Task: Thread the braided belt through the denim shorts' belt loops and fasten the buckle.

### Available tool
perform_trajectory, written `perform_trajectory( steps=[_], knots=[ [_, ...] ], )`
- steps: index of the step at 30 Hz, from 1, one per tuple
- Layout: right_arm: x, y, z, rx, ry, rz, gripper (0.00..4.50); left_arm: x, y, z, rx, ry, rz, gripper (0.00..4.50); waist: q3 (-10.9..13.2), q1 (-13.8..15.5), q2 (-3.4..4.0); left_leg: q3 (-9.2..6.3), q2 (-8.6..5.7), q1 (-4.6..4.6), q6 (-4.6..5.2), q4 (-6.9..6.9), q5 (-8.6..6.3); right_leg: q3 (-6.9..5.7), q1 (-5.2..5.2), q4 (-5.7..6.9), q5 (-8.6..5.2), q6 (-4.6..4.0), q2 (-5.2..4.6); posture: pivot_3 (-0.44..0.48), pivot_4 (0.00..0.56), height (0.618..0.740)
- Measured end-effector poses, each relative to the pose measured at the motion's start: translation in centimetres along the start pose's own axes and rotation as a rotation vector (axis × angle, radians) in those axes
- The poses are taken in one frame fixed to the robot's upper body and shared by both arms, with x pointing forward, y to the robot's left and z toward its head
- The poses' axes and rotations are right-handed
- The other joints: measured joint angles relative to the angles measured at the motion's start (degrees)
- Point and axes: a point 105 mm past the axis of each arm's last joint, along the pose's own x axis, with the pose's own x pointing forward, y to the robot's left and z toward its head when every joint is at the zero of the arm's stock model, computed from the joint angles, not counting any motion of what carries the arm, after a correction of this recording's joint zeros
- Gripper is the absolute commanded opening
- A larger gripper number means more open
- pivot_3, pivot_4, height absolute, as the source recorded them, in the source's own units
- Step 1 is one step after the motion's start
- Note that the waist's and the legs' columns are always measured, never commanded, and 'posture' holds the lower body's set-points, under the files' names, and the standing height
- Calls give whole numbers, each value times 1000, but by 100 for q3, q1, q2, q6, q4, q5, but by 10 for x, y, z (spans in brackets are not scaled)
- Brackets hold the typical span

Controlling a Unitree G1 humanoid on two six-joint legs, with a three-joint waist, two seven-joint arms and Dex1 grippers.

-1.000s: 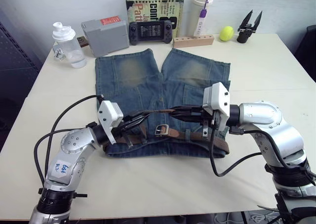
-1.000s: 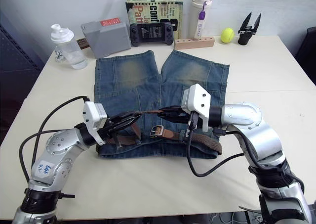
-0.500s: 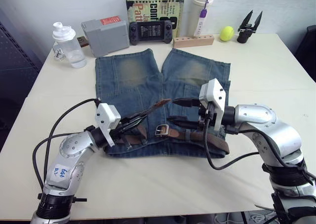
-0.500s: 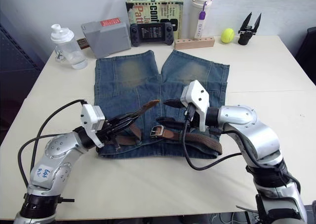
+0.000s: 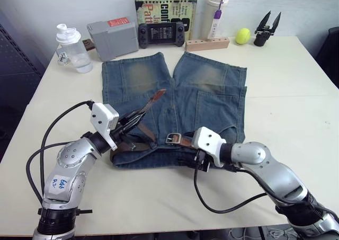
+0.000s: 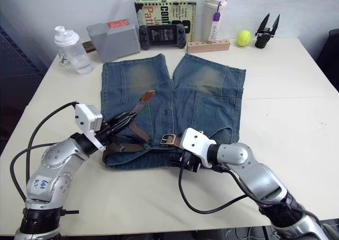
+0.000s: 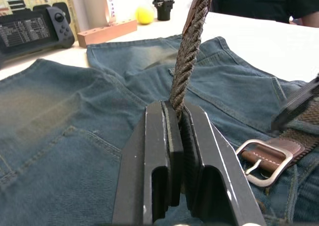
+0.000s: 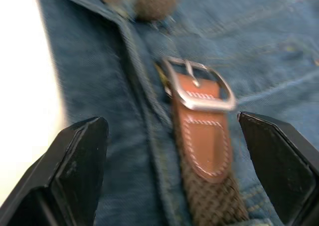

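Observation:
The denim shorts (image 5: 201,91) lie flat on the table, waistband toward me. My left gripper (image 7: 177,111) is shut on the braided belt (image 7: 192,41) a short way below its tan tip (image 5: 159,95), which sticks up and away over the left leg. The belt runs back along the waistband to the silver buckle (image 5: 172,139) on its tan leather end. My right gripper (image 5: 188,158) hovers low at the waistband's near edge, open, with the buckle (image 8: 199,89) lying between its two black fingers (image 8: 75,161) and untouched. The belt loops are too small to make out.
Along the table's far edge stand a clear bottle (image 5: 71,48), a grey box (image 5: 112,37), a game console (image 5: 161,34), a book (image 5: 166,12), a white tumbler (image 5: 217,12), a wooden block (image 5: 207,43), a yellow ball (image 5: 243,36) and a black gripper tool (image 5: 266,28). Bare table (image 5: 296,91) stretches right.
My right gripper let go of the belt's tip, opened wide and dropped toward me to the waistband beside the buckle. My left gripper drew the belt end back to the left, tip raised.

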Motion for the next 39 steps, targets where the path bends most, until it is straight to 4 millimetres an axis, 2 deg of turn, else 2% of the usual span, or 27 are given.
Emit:
perform_trajectory(
  steps=[6,7,10,12,13,15,16,18,21,23,28,33,39],
  knots=[
    [7,-5,-2,0,3,-86,4405,2,-2,5,7,-7,-14,0,0,6,0,0,-1,0,0,0,0,1,0,-1,0,0,0,0,150,726],
    [7,-5,-2,2,6,-88,4182,2,-2,5,8,-8,-15,0,0,6,0,0,0,0,0,0,0,1,1,-1,0,0,0,0,150,726],
    [7,-2,-5,24,16,-85,3259,2,-2,5,8,-6,-17,0,0,7,0,0,0,1,0,0,0,1,1,0,0,0,0,0,150,726],
    [6,-1,-7,33,25,-84,2441,1,-2,5,11,-3,-21,0,-1,9,-1,0,-1,1,0,1,0,1,2,0,0,0,0,0,150,726],
    [6,-2,-9,41,37,-90,1851,1,-2,5,11,-3,-23,0,-1,11,-1,0,-1,1,0,0,0,1,2,0,0,0,-1,0,150,726],
    [5,-3,-12,48,50,-97,1398,1,-2,5,11,-2,-23,0,-1,12,-1,0,-1,0,0,0,0,0,2,-1,0,0,-1,0,150,726],
    [4,-5,-14,57,62,-107,795,1,-2,5,12,1,-23,0,-1,11,-1,0,-1,0,0,0,0,0,1,-1,0,0,-1,0,150,726],
    [2,-9,-15,77,70,-125,331,1,-1,4,14,5,-23,0,-1,11,-1,0,-1,0,0,0,0,-1,1,-1,0,0,0,0,150,726],
    [4,-9,-14,136,69,-136,235,-1,1,0,19,28,-26,0,-1,3,-1,0,0,0,0,0,0,0,1,0,0,0,2,0,150,726],
    [5,-12,-11,243,46,-150,235,-3,1,-5,64,80,-51,0,-2,-2,-4,1,2,0,0,0,0,1,0,0,0,0,5,0,150,726],
    [6,-20,-6,338,46,-176,235,-7,-12,-24,125,203,-153,0,-1,-10,-3,2,1,-1,0,-3,0,2,-2,-1,0,-1,5,0,150,726],
    [7,-25,3,369,37,-203,235,-16,-30,-48,75,304,-218,0,-1,-21,-1,2,3,-3,0,-4,0,3,-6,0,-1,-1,6,0,150,726],
    [7,-26,8,368,36,-209,235,-15,-29,-56,58,354,-160,0,-1,-12,-1,1,2,-2,0,-4,0,6,-6,1,-1,-1,5,0,150,726]
  ],
)
